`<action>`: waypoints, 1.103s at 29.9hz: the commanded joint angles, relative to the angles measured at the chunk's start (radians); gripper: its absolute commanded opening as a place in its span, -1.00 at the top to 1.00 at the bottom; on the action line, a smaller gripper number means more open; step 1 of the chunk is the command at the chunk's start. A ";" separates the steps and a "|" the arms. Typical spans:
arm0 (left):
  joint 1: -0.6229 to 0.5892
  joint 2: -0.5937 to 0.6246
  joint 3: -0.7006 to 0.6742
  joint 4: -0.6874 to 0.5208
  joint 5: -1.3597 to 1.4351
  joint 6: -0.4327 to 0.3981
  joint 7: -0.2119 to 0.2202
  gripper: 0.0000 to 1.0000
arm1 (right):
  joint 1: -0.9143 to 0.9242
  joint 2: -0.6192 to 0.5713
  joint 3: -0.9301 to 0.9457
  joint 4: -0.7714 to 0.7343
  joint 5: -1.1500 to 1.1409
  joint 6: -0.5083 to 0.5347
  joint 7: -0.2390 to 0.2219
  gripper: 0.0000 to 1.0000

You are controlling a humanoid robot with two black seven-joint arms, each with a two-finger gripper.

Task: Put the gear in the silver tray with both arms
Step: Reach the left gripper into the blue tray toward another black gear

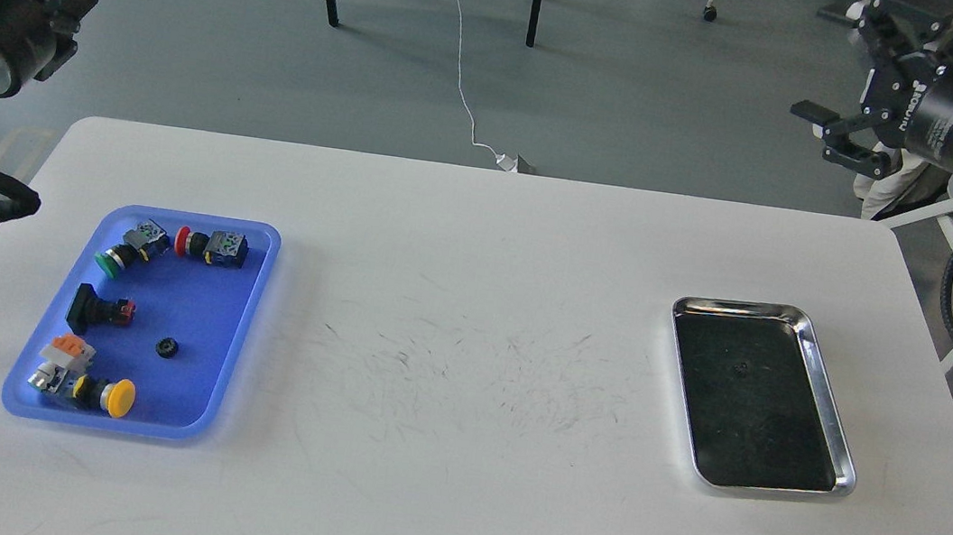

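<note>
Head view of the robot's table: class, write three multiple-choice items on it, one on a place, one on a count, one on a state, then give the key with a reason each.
1. Where does the small black gear lie?
A. in the blue tray
B. in the silver tray
C. on the bare table

2. How many trays stand on the white table?
A. one
B. two
C. three

3. What does the right gripper hold?
A. the gear
B. a push button
C. nothing

Key: 1 A, the gear sits among the push buttons in the blue tray. 2 B, one blue, one silver. 3 C, its fingers are spread, nothing between, raised beyond the table.
</note>
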 commanded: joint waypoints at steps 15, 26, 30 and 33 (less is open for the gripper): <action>0.023 0.389 0.375 -0.300 0.631 -0.154 -0.028 -0.96 | -0.472 0.253 0.138 -0.258 0.460 0.000 0.122 -0.95; 0.030 0.184 0.605 -0.193 1.134 -0.061 -0.059 -0.94 | -0.466 0.243 0.103 -0.182 0.305 0.000 0.101 -0.95; 0.065 0.116 0.606 -0.147 1.225 -0.038 -0.070 -0.92 | -0.473 0.241 0.103 -0.178 0.304 0.000 0.101 -0.95; 0.098 0.081 0.606 -0.138 1.295 -0.025 -0.074 -0.91 | -0.473 0.235 0.104 -0.163 0.304 0.000 0.101 -0.95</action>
